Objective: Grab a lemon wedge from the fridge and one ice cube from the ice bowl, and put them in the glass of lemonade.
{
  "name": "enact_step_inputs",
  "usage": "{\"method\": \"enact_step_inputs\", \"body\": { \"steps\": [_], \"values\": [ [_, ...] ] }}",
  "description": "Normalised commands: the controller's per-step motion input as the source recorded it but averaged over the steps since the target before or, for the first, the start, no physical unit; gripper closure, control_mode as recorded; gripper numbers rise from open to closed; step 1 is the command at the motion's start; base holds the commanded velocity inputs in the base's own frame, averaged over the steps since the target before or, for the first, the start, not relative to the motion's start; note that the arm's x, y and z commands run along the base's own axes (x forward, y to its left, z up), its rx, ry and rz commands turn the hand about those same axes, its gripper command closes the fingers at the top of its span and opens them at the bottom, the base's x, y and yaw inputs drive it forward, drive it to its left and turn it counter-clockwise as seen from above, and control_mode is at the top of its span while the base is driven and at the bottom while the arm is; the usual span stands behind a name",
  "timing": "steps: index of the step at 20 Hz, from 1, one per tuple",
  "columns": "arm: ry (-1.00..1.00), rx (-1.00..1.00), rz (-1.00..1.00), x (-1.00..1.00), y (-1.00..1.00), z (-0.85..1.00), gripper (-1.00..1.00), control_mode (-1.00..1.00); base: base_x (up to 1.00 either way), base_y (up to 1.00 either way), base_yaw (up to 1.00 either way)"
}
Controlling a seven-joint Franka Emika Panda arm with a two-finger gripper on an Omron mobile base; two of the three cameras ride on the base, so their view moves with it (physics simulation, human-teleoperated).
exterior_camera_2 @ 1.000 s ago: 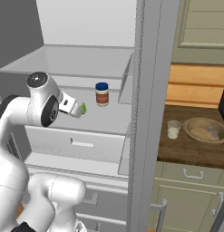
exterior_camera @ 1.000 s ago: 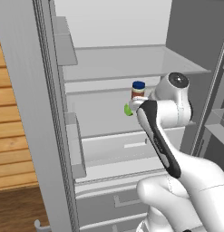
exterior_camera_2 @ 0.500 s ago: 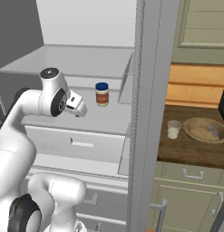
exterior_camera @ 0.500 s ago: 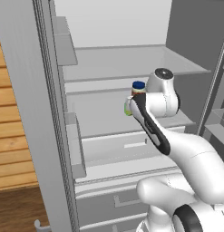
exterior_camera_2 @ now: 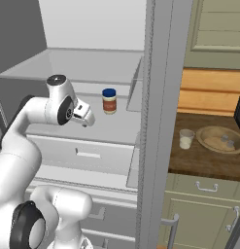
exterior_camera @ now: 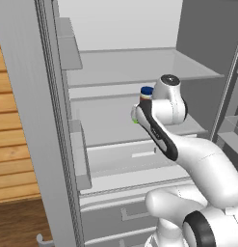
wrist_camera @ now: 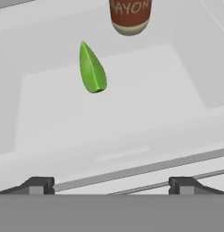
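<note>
The lemon wedge [wrist_camera: 92,70], a small yellow-green sliver, lies on the white shelf of the open fridge [exterior_camera_2: 155,121]. In the hand view it sits ahead and slightly left of my gripper [wrist_camera: 111,186], well clear of the tips. The gripper is open, its fingertips [wrist_camera: 36,185] wide apart with nothing between them. In the right base view the gripper [exterior_camera_2: 87,119] hangs over the shelf, left of the jar. The glass of lemonade [exterior_camera_2: 186,139] stands on the wooden counter beside the ice bowl [exterior_camera_2: 221,138], right of the fridge.
A brown jar with a blue lid [exterior_camera_2: 109,101] stands on the same shelf just behind and right of the wedge [wrist_camera: 130,16]. Door bins [exterior_camera: 79,154] line the open left door. A drawer front [exterior_camera_2: 87,153] lies below the shelf. A glass shelf [exterior_camera: 139,62] is above.
The arm has reached further into the fridge and the hand has turned down towards the shelf. The hand now covers the wedge in the right base view.
</note>
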Motion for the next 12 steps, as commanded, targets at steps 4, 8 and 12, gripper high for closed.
{"method": "enact_step_inputs", "body": {
  "steps": [4, 8, 12],
  "values": [
    [-0.09, 0.00, 0.00, 0.28, 0.00, -0.45, -1.00, -1.00, 0.00, 0.00, 0.00],
    [0.00, 0.00, 0.00, 0.56, 0.00, -0.03, -1.00, -1.00, 0.00, 0.00, 0.00],
    [0.00, 0.00, 0.00, 0.88, 0.00, 0.16, -1.00, -1.00, 0.00, 0.00, 0.00]
  ]
}}
